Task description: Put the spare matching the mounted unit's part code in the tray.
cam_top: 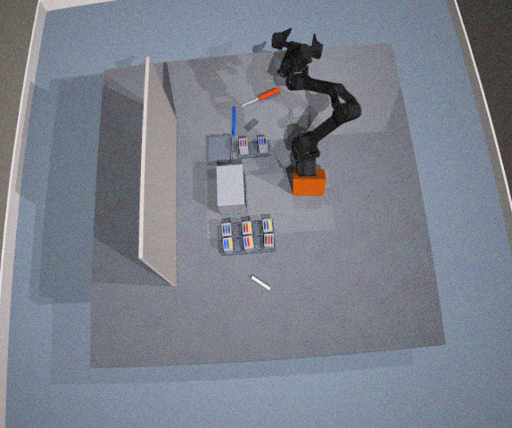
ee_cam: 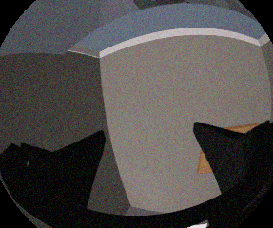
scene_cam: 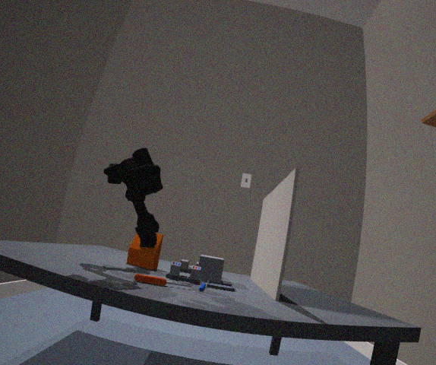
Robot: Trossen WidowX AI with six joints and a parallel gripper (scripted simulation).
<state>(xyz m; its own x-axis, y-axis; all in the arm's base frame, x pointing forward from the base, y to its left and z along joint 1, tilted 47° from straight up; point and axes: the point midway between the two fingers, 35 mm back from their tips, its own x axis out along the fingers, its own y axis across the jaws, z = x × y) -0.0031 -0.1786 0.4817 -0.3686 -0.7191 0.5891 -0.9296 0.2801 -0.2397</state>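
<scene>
My gripper (cam_top: 301, 33) (ee_cam: 149, 131) is wide open and empty, raised high over the table's far edge, away from the parts. Several spares stand in a rack (cam_top: 248, 252), in two rows. Their striped labels mix blue, red and yellow; one spare (cam_top: 268, 240) shows red stripes. Two more labelled units, one blue and red (cam_top: 243, 144) and one blue (cam_top: 262, 144), stand in a smaller rack beside a shallow square tray (cam_top: 207, 149). A pale grey block (cam_top: 230, 184) (scene_cam: 211, 268) stands between tray and spares. I cannot tell which unit is mounted, and no back code is readable.
A tall beige panel (cam_top: 159, 175) (scene_cam: 273, 236) stands left of the parts in the top view. An orange screwdriver (cam_top: 268, 94) (scene_cam: 150, 279), a blue stick (cam_top: 234, 120) (scene_cam: 202, 287), a small grey piece (cam_top: 251, 123) and a white stick (cam_top: 260, 282) lie on the table.
</scene>
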